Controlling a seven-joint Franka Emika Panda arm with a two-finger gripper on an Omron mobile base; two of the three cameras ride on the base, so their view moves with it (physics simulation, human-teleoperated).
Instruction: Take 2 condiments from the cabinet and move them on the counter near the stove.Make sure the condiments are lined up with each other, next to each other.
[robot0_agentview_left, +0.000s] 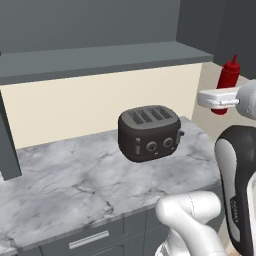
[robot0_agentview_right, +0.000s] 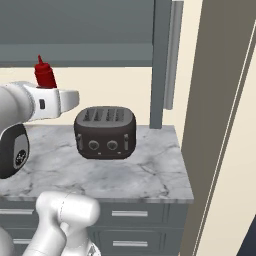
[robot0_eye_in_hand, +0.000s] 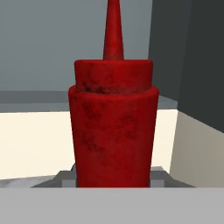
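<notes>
While level, pincer (robot0_eye_in_hand: 113, 177) clamps upright red bottle (robot0_eye_in_hand: 113, 127).

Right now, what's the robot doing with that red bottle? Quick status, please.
End effector shut on red squeeze bottle, held upright above the counter. Black four-slot toaster on marble counter below. Nothing blocking.

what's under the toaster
The black toaster stands on the marble counter, apart from the red bottle held up in the gripper. The patch of counter beneath it is covered.
</notes>
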